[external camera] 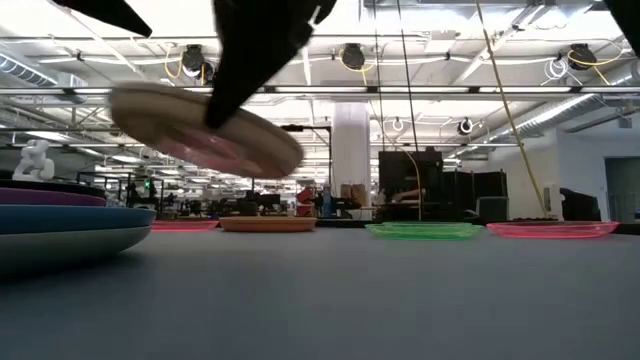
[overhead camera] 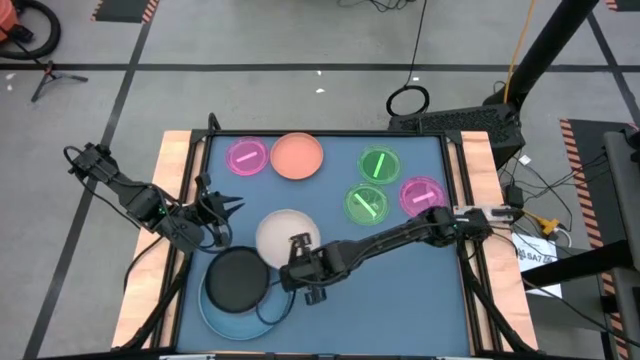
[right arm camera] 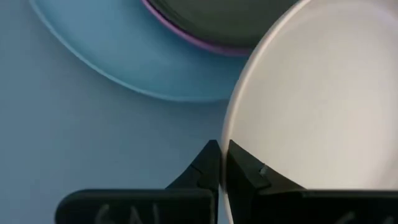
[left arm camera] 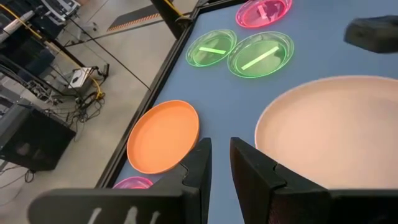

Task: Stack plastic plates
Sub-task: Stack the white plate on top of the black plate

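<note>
High view: right tool [overhead camera: 298, 243] reaches across the counter [overhead camera: 420, 290] and is clenched on the near-right rim of the beige plate [overhead camera: 282, 235], at counter centre. Just near-left of it sits a stack: black plate [overhead camera: 236, 277] on top, light-blue plate [overhead camera: 222, 315] at the bottom. Far side, left to right: pink plate [overhead camera: 246, 157], orange plate [overhead camera: 297, 156], 2 green plates [overhead camera: 378, 165] [overhead camera: 366, 204], another pink plate [overhead camera: 421, 194]. Left tool [overhead camera: 226, 207] waits at the left edge, just left of the beige plate, fingers close together w/ nothing between.

Low view: beige plate [external camera: 205, 125] is off the counter, tilted, right edge lower, gripped from above by a dark arm. At left the stack shows a purple plate [external camera: 50, 197] rim above the light-blue plate [external camera: 70, 222]. Far off: orange plate [external camera: 268, 224], a green plate [external camera: 425, 230], a pink plate [external camera: 553, 229].

Left wrist view: left tool [left arm camera: 216, 163] has a narrow gap, holding nothing; beige plate [left arm camera: 336, 134] just beside it, orange plate [left arm camera: 163, 135] on the other side, 2 green plates [left arm camera: 211, 48] [left arm camera: 261, 55] and a pink plate [left arm camera: 263, 12] farther.

Right wrist view: right tool [right arm camera: 221, 163] pinches the beige plate [right arm camera: 317, 106] rim; light-blue plate [right arm camera: 130, 56] w/ purple plate [right arm camera: 199, 42] edge and black plate [right arm camera: 224, 15] lie beyond.
</note>
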